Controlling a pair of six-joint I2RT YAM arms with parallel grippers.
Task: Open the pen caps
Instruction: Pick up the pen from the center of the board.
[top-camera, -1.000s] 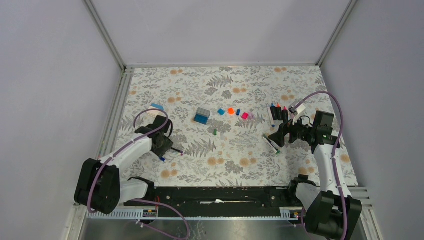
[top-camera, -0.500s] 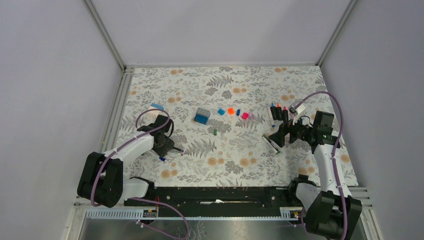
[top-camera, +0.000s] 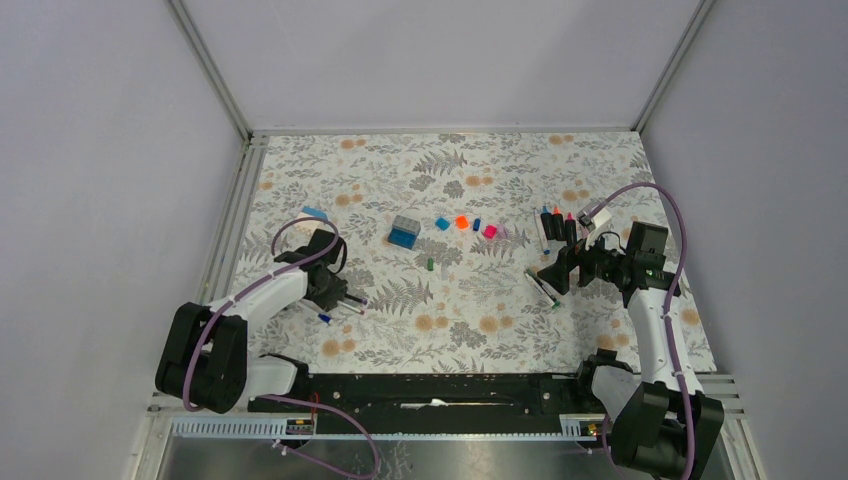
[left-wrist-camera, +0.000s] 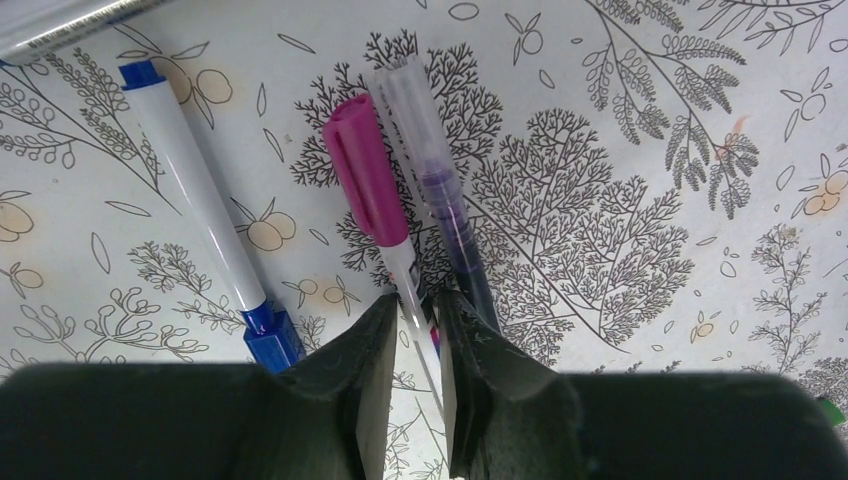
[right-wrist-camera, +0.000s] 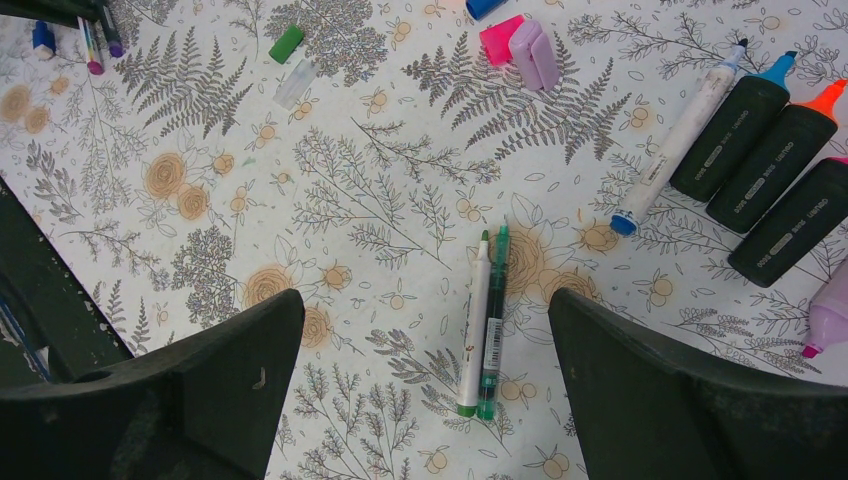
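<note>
My left gripper (left-wrist-camera: 416, 300) sits low over the mat, its jaws pinched on the white barrel of a thin pen whose magenta cap (left-wrist-camera: 365, 180) is still on. Beside that pen lies a purple pen (left-wrist-camera: 445, 215) under a clear cap. A white pen with a blue cap (left-wrist-camera: 270, 338) lies to the left. Loose caps rest mid-mat: blue (top-camera: 442, 224), orange (top-camera: 461, 222), pink (top-camera: 490, 231), green (top-camera: 429, 264). My right gripper (top-camera: 560, 272) hangs wide open above two green thin pens (right-wrist-camera: 482, 320) and holds nothing.
A blue-and-grey block (top-camera: 404, 231) stands just left of the loose caps. Three dark highlighters (right-wrist-camera: 765, 150) and a white marker (right-wrist-camera: 680, 135) lie at the right. A lilac cap (right-wrist-camera: 535, 55) and a clear cap (right-wrist-camera: 295, 84) also lie on the floral mat (top-camera: 480, 330).
The left gripper's jaws have narrowed onto the magenta-capped pen, and the left arm has edged slightly forward. The right arm has not moved.
</note>
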